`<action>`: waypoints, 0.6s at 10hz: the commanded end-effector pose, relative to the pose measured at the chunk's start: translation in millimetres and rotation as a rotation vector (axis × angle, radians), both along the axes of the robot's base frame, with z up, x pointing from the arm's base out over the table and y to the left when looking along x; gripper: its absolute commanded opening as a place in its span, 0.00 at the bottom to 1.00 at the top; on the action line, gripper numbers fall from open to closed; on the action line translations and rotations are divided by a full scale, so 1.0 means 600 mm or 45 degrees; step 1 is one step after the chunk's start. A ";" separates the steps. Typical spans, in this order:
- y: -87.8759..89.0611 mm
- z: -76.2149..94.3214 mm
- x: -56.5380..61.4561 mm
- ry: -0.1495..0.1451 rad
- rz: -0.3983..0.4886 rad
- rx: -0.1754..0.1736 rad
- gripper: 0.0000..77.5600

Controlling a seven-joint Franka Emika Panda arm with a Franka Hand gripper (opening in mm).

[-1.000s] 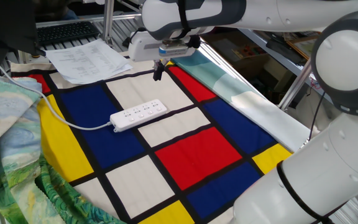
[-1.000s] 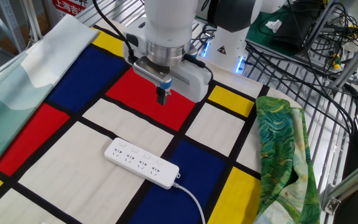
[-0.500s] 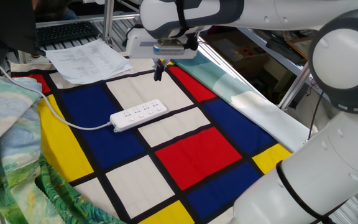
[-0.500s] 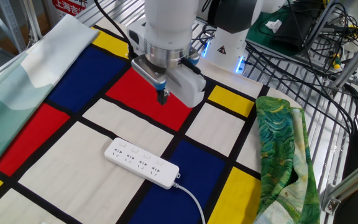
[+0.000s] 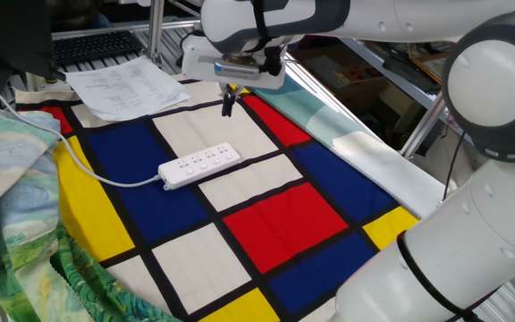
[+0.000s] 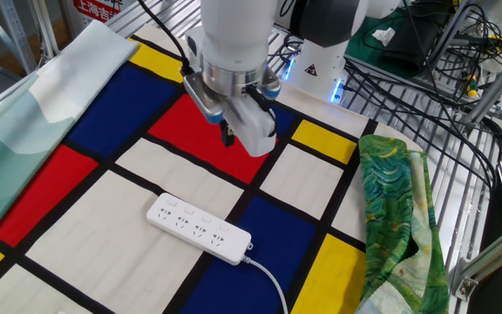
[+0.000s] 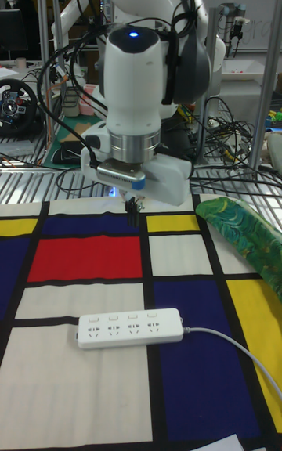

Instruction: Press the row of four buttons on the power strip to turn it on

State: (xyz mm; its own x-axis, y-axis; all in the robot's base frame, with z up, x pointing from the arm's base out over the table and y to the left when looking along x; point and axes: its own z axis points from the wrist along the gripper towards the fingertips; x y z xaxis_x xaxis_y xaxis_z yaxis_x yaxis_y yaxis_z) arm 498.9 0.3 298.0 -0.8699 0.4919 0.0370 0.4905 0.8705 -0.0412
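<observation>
The white power strip (image 5: 199,165) (image 6: 200,228) (image 7: 131,327) lies flat across a white and a blue panel of the chequered cloth. Its cable (image 5: 88,166) (image 6: 274,284) (image 7: 235,349) leaves one end. The row of four buttons (image 6: 194,213) (image 7: 124,317) runs along the strip's edge on the robot's side. My gripper (image 5: 228,105) (image 6: 228,138) (image 7: 132,213) hangs above the cloth beyond the strip, toward the robot base, clear of it. Its dark fingertips point down and are pressed together, holding nothing.
Sheets of paper (image 5: 123,85) and a keyboard (image 5: 97,45) lie at one end of the table. A green patterned cloth (image 5: 16,188) (image 6: 399,201) (image 7: 251,239) is bunched along one side and a pale teal cloth (image 5: 329,121) (image 6: 24,113) along the other. Cables (image 6: 425,61) cover the wire shelf.
The hand has turned about its vertical axis, swinging its white body round. The fingertips stay over nearly the same spot. The power strip has not moved.
</observation>
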 end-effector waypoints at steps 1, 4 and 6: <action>0.003 0.003 -0.001 -0.019 -0.519 -0.002 0.00; 0.011 0.005 -0.004 -0.041 -0.653 -0.008 0.00; 0.020 0.007 -0.007 -0.047 -0.700 -0.004 0.00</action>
State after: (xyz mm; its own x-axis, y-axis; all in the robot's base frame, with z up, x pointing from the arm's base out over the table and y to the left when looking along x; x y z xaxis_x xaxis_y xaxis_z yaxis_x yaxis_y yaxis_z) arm 497.5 3.1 298.7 -0.7061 0.7076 0.0272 0.7067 0.7066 -0.0350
